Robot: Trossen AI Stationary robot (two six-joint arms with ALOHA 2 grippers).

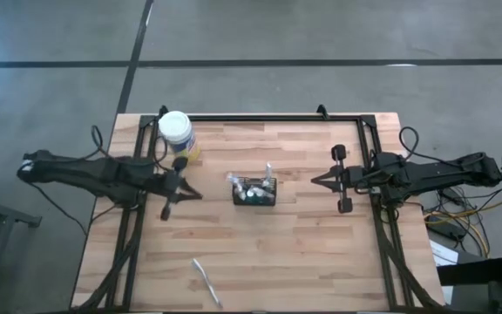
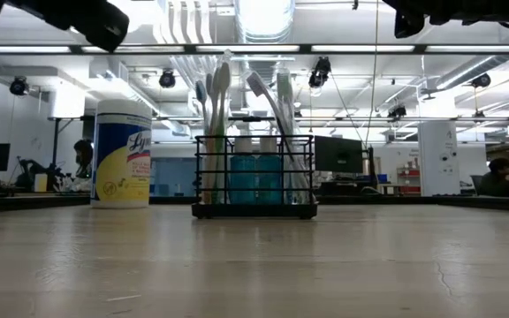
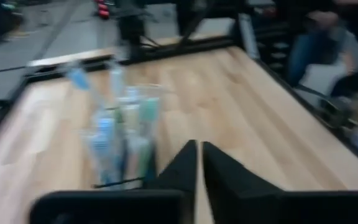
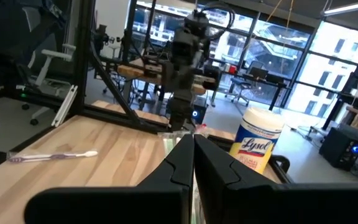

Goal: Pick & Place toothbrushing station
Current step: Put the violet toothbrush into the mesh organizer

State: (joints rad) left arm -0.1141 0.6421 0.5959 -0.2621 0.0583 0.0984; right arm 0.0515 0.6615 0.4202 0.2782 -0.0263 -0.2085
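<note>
The left gripper point(image 1: 184, 194), fingers nearly together and holding nothing, hangs left of the caddy point(image 1: 255, 191) at mid-table. The right gripper point(image 1: 319, 180) waits shut and empty on the caddy's right. Largest risk: a careless pass could knock over the wipes jar point(image 1: 177, 136) just behind the left arm. Lesser: nudging the upright brushes askew. One toothbrush point(image 1: 206, 281) lies loose near the front edge, easily swept off.

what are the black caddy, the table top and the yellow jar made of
The small black rectangular caddy looks like painted metal wire: thin straight bars with open gaps between them. The pale table top looks like butcher-block wood: visible strips and grain, matte finish. The white-lidded yellow jar is probably plastic with a glossy printed label, though the look leaves that open.
</note>
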